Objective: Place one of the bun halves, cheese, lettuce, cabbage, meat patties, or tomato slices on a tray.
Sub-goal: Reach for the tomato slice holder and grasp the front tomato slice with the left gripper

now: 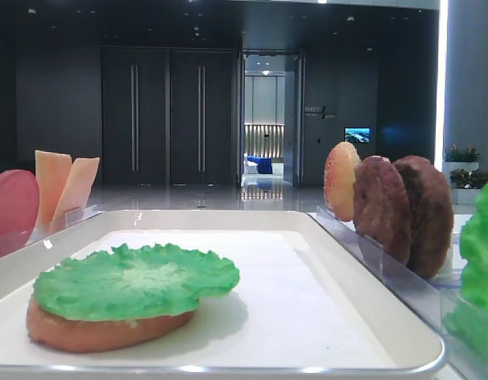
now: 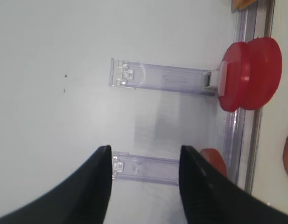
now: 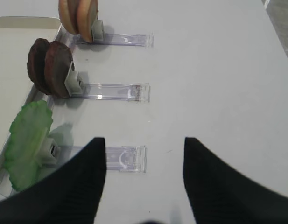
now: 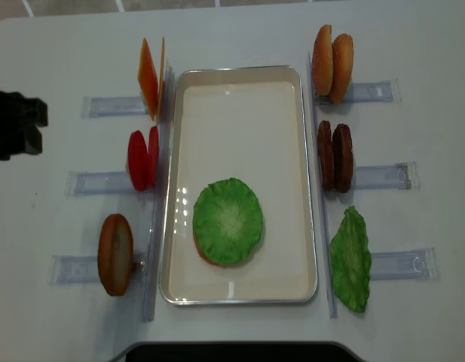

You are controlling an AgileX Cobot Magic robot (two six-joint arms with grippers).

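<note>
On the white tray [image 4: 240,290] a green lettuce leaf [image 4: 227,221] lies flat on a tan bun half [image 1: 101,331]. Left of the tray, cheese [image 4: 148,75], red tomato slices [image 4: 142,158] and a bun half [image 4: 115,254] stand on edge in holders. On the right stand two bun halves [image 4: 331,64], brown meat patties [image 4: 334,156] and another green leaf [image 4: 350,259]. My left gripper [image 2: 144,149] is open above a clear holder [image 2: 146,169], short of the tomato slices [image 2: 251,72]. Over bare table, my right gripper [image 3: 144,140] is open and empty beside the green leaf [image 3: 27,142].
Clear plastic holders [image 4: 386,177] stick out sideways from both long sides of the tray. The left arm shows as a dark shape [image 4: 13,121] at the table's left edge. A dark robot base [image 4: 232,351] sits at the near edge.
</note>
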